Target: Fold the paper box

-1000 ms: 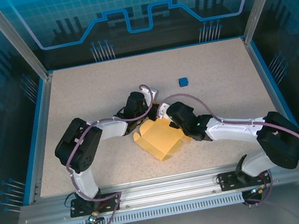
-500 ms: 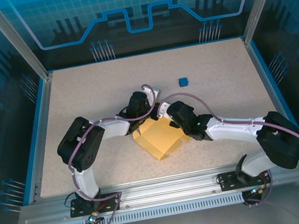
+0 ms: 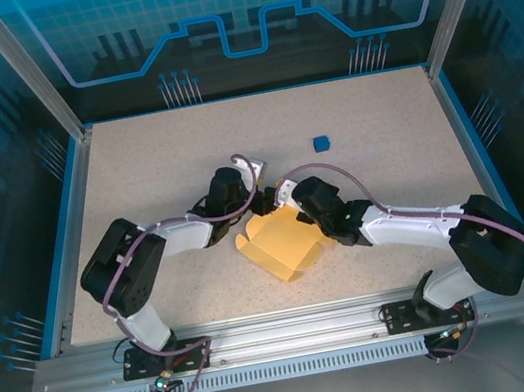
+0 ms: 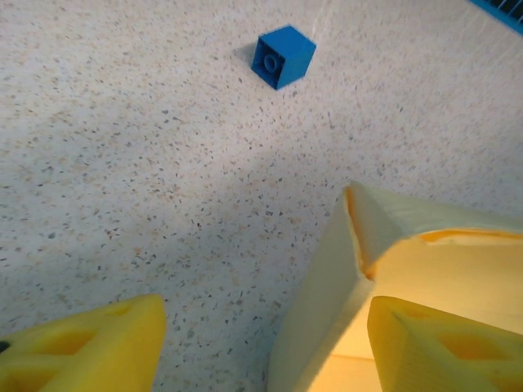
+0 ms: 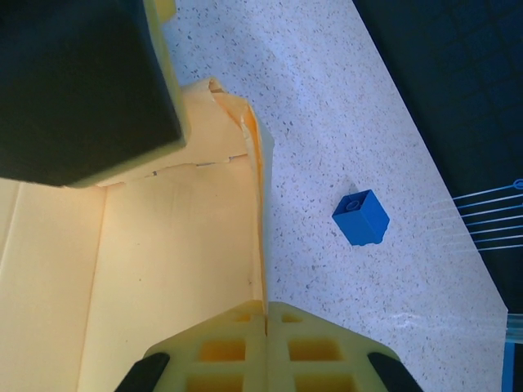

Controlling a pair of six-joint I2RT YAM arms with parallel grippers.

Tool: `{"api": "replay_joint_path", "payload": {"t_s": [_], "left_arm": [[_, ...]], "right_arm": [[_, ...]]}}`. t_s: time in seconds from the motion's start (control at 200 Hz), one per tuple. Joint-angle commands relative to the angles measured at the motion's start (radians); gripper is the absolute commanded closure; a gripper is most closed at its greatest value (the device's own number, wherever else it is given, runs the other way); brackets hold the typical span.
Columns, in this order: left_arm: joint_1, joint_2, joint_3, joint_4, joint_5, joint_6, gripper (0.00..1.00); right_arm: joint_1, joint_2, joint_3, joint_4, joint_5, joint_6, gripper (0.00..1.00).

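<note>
My right tool (image 5: pixel 265 327), partly cut off by the frame's edge, pinches the paper box (image 5: pixel 163 269) wall; my left tool (image 4: pixel 261 343) stands open.

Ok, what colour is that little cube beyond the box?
The cube is blue, clearest in the left wrist view.

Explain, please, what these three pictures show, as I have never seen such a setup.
These are two robot arms bolted at a table's near edge. The wide picture comes from a camera above and behind them; the other two come from a camera on each wrist. On the table lie a half-folded pale yellow paper box and a small blue cube. The right fingers are shut on one upright wall of the box. The left fingers stand open at the box's corner, gripping nothing.
</note>
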Motion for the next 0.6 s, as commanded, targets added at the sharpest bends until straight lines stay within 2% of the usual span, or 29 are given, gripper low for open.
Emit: {"api": "replay_joint_path", "payload": {"t_s": [0.0, 0.195, 0.595], "left_arm": [[0.047, -0.08, -0.04, 0.036, 0.059, -0.062, 0.29], [0.132, -0.119, 0.004, -0.063, 0.14, -0.2, 0.27], [0.136, -0.008, 0.171, -0.21, 0.281, -0.317, 0.23]], "right_arm": [[-0.011, 0.018, 0.03, 0.042, 0.014, -0.045, 1.0], [0.003, 0.026, 0.018, 0.12, 0.007, -0.125, 1.0], [0.058, 0.13, 0.015, 0.265, 0.06, -0.275, 1.0]]}}
